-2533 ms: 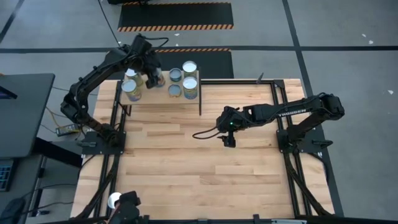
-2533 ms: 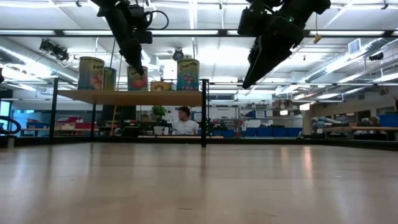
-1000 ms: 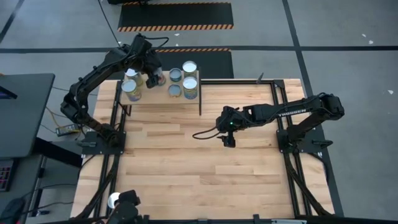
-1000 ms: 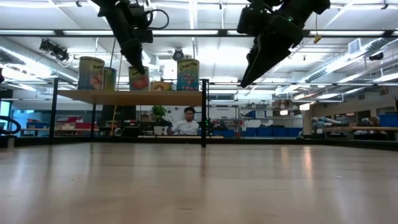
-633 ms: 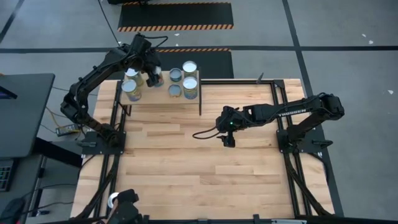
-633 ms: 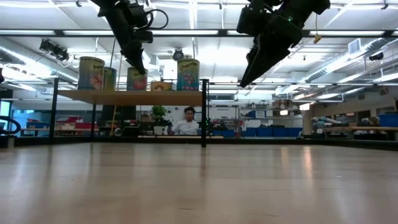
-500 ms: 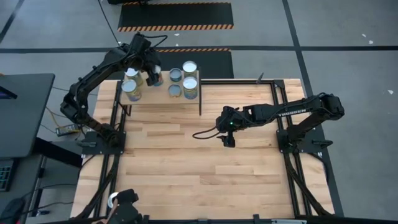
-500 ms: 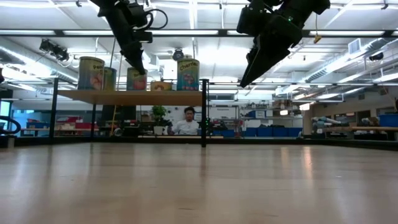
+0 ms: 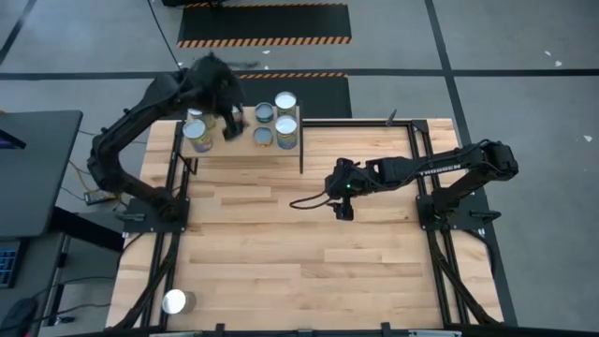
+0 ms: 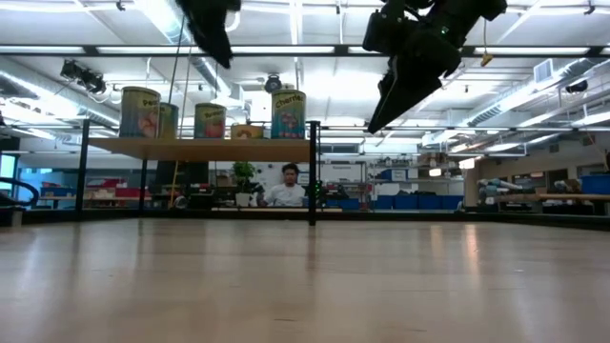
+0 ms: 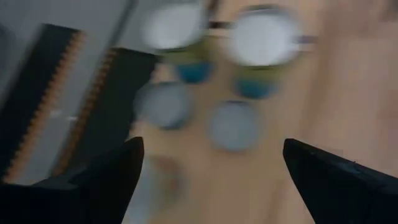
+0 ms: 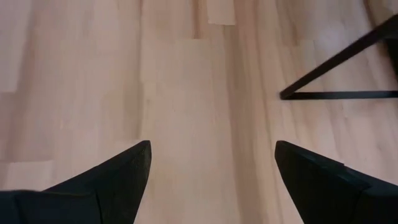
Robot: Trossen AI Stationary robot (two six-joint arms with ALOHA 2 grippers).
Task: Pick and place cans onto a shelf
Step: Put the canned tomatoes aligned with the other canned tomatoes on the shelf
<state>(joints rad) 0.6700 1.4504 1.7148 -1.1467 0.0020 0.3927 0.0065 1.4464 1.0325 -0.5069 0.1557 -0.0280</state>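
We note left gripper (image 9: 229, 120) spread empty above the shelf (image 9: 245, 142), cans (image 9: 277, 118) on it, right gripper (image 9: 344, 212) agape beside it.

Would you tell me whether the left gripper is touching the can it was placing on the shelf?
Apart. In the low view the left gripper hangs clear above the can standing on the shelf.
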